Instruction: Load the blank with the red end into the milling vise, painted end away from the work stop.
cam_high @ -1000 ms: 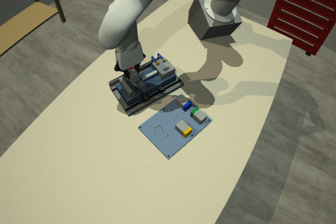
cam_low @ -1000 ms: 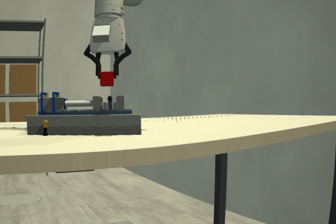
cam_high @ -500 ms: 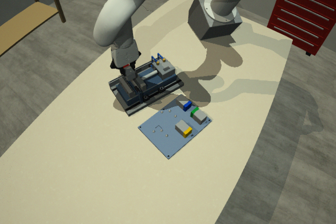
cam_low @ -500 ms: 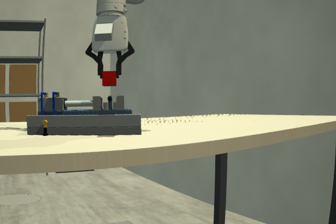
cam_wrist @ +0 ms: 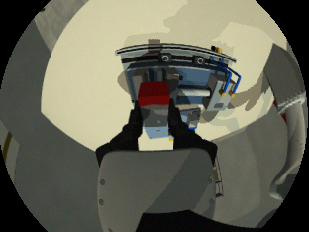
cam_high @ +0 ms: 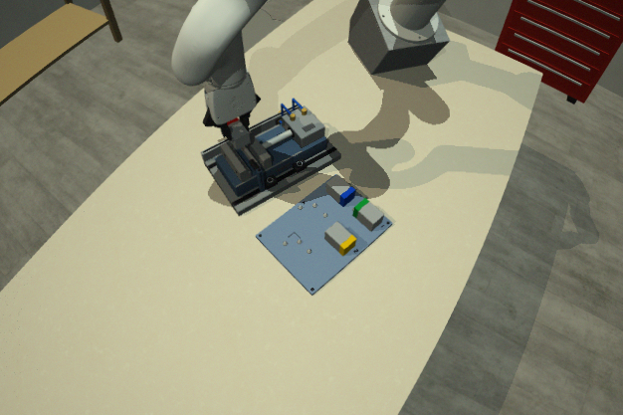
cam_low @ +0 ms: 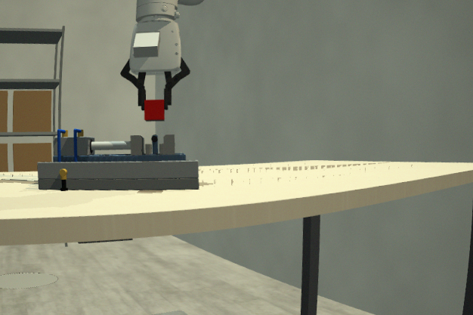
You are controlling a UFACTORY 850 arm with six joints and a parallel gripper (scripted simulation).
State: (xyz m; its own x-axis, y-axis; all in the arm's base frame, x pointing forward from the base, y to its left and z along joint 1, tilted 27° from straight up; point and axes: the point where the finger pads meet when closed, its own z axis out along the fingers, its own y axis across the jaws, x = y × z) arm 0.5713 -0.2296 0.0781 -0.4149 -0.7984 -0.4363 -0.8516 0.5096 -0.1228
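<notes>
My gripper is shut on the red-ended blank and holds it in the air above the gap between the vise jaws. In the top view the blank hangs over the vise, red end away from the infeed plate. In the wrist view the blank sits between my fingers with the vise below it. The work stop rod stands between the two jaws. The hose-side block carries blue hoses; the fixed jaw is at the other end.
The blue infeed plate lies beside the vise with three blanks on it: blue-ended, green-ended and yellow-ended. The arm's base block stands at the back. A red drawer cabinet stands off the table.
</notes>
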